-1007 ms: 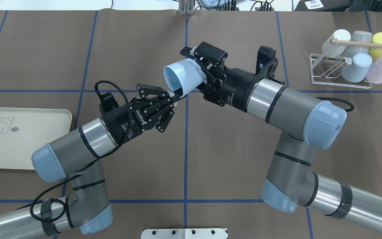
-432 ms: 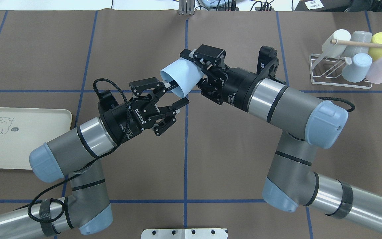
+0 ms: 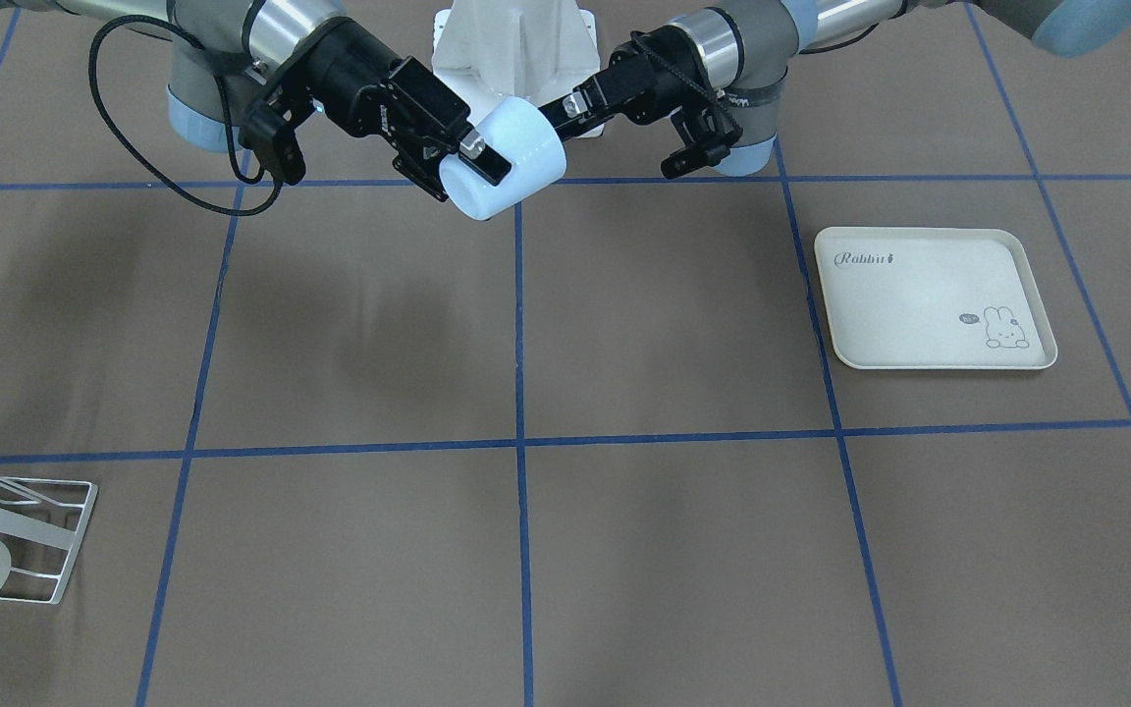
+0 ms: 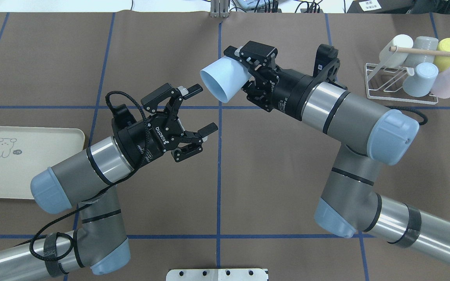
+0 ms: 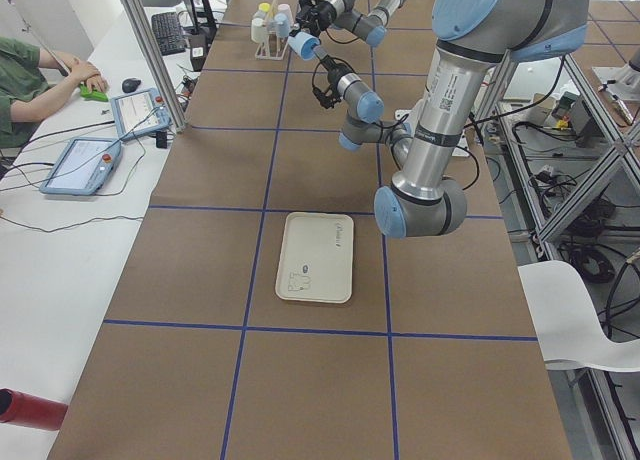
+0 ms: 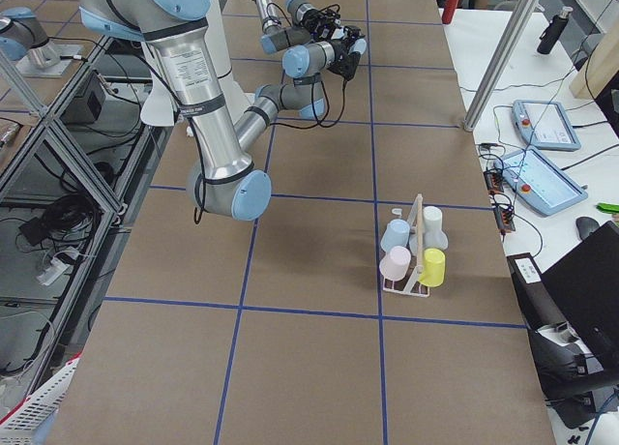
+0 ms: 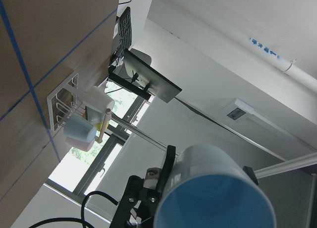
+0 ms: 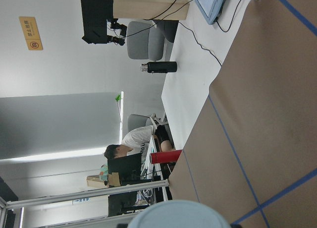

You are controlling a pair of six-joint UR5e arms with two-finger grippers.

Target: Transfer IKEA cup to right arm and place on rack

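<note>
The IKEA cup (image 4: 221, 80) is pale blue and hangs on its side above the table's middle, mouth toward the left arm. My right gripper (image 4: 242, 70) is shut on its base end. In the front-facing view the cup (image 3: 511, 157) sits in the right gripper (image 3: 472, 157). My left gripper (image 4: 203, 108) is open and empty, a short way from the cup's mouth. The left wrist view looks into the cup (image 7: 213, 193). The cup's base shows at the bottom of the right wrist view. The white wire rack (image 4: 402, 100) with its wooden dowel (image 4: 432, 52) stands far right.
Several cups (white, grey, yellow, blue, pink) lean on the rack (image 6: 411, 281). A cream rabbit-print tray (image 4: 25, 162) lies at the left edge. A person (image 5: 25, 80) sits at a side desk with tablets. A red cylinder (image 5: 30, 408) lies on that desk.
My left gripper let go of the cup's rim, opened and drew back toward the left. The right arm carried the cup a little right and up in the overhead view.
</note>
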